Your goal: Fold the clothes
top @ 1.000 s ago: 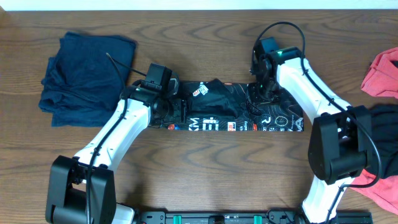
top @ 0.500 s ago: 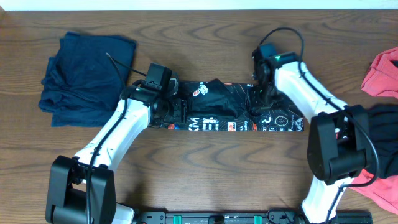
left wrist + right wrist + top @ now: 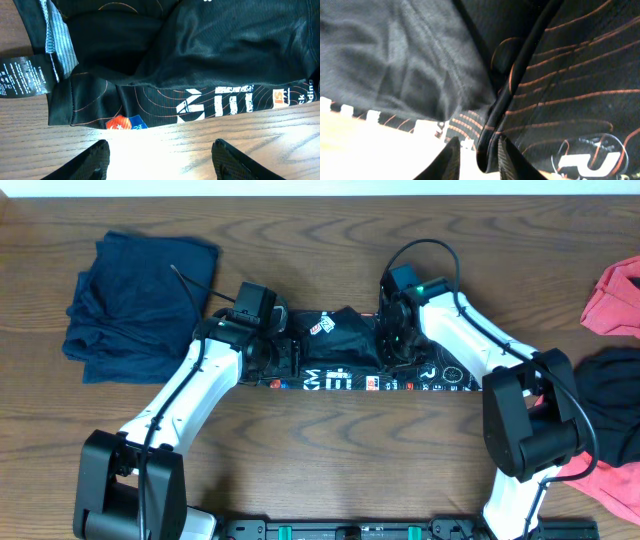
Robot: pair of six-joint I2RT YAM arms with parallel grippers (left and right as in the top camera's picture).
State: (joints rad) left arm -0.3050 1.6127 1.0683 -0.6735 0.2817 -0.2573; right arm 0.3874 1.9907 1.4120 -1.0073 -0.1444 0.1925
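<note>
Wide apart stand the left jaws, gripping nothing: in the left wrist view the two dark fingers (image 3: 90, 162) sit at the bottom corners with bare, brightly lit bench (image 3: 165, 150) between them, and the jersey (image 3: 200, 60) lies just beyond their tips.

Starting from the far left of the bench (image 3: 330, 450), a navy garment (image 3: 140, 305) lies in a loose rumpled heap, apart from the rest. The left arm (image 3: 190, 395) reaches up from the near edge, its end over the left end of the jersey (image 3: 340, 355). That jersey is a long, narrow folded band across the middle of the bench, black with thin orange contour lines and white lettering along its near edge. At its left end a white-printed care label (image 3: 25, 75) sticks out, and a small orange and blue tag (image 3: 125, 123) shows at the hem.

Further right, the right arm (image 3: 460, 330) bends in over the jersey's middle. The right jaws are drawn close together, and the wrist view shows a doubled edge of the jersey (image 3: 570, 75) between the two fingers (image 3: 451, 155) but not pinched, the fabric running up and away from them.

At the far right a coral-red garment (image 3: 612, 300) lies at the bench edge, with a plain black garment (image 3: 615, 390) just below it, partly behind the right arm's base.
</note>
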